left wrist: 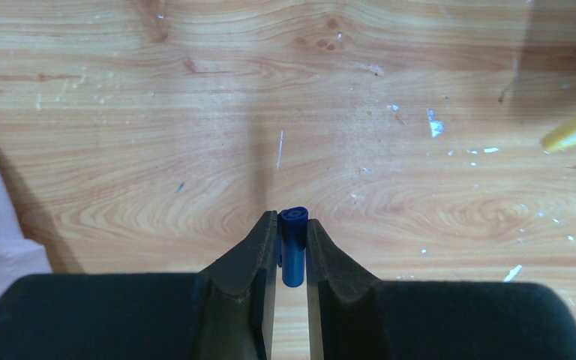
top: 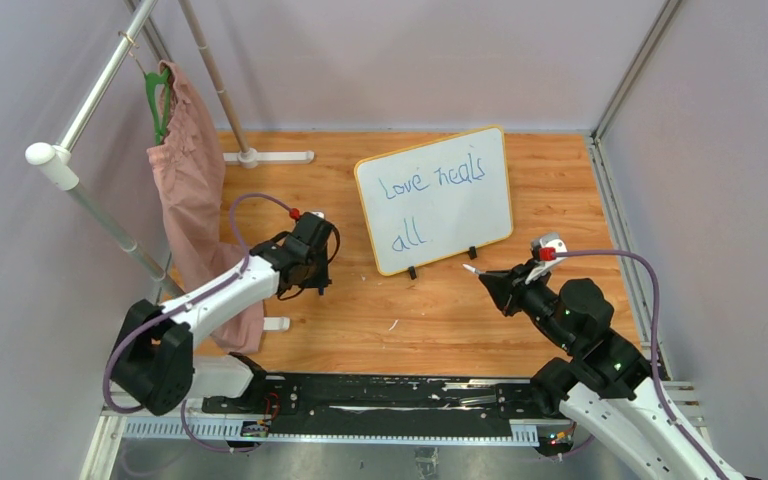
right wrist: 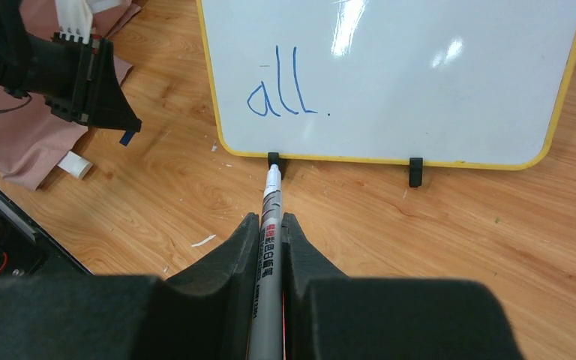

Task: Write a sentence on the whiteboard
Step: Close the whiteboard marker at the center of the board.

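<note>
Right gripper (right wrist: 270,219) clamps the marker (right wrist: 269,262), its long axis pointing ahead at the whiteboard (right wrist: 435,82), where the sentence (right wrist: 281,94) looks complete. Look left of this claw: your left gripper (left wrist: 292,221) pinches the blue cap (left wrist: 293,259), ready for recapping.

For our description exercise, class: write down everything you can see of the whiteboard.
The whiteboard is a glossy white rectangle with rounded corners and a thin yellow rim. Two small black feet prop it leaning back on the wooden table, towards the far side. Blue handwriting reads "Love heals all" in two lines, with a dot after "all". Light glares on its face. Only the table seems to touch it.
</note>
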### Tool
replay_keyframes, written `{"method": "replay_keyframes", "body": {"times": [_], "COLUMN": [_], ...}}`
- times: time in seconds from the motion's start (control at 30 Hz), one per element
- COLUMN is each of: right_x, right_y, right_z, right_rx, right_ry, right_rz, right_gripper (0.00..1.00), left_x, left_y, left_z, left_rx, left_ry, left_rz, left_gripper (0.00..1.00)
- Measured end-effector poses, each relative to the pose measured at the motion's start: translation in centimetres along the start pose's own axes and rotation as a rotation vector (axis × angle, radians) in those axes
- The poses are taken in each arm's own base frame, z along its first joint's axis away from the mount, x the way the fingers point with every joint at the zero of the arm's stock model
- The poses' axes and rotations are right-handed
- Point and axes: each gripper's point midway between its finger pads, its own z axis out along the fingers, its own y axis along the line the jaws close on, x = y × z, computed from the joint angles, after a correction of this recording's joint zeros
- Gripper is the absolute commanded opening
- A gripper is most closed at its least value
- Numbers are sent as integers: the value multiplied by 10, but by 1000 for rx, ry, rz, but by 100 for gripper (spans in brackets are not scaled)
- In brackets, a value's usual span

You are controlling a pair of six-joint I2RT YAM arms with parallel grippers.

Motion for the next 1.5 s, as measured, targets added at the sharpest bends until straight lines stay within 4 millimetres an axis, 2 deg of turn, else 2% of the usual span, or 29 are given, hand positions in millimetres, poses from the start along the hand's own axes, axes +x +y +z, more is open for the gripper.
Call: {"method": "replay_keyframes", "body": {"times": [0.23, 0.57, 0.7, 0.83, 1.03, 1.13, 1.33, 1.43, 1.5], "right_x": [0, -15, -21, -32, -65, -86, -129, -148, -159], "right_y": [0, 5, 11, 20, 36, 51, 95, 105, 105], "right_z": [1, 1, 6, 17, 33, 38, 41, 40, 38], "right_rx": [2, -8, -33, -66, -124, -170, -274, -279, -264], "right_ry": [12, -2, 10, 13, -78, -142, -296, -378, -425], "right_rz": [-1, -1, -11, -22, -21, -23, -71, -96, -105], "right_gripper": [0, 0, 0, 0, 0, 0, 0, 0, 0], "left_x": [-16, -60, -74, -94, -125, -137, -160, -168, -173], "left_y": [0, -13, -29, -54, -90, -103, -117, -120, -121], "left_z": [-40, -115, -145, -176, -224, -246, -290, -310, -324], "left_rx": [54, 210, 343, 513, 782, 900, 1077, 1149, 1197], "left_ry": [-95, -304, -391, -484, -620, -675, -783, -832, -865], "left_rz": [-27, -88, -108, -130, -189, -226, -275, -290, -302], "left_gripper": [0, 0, 0, 0, 0, 0, 0, 0, 0]}}
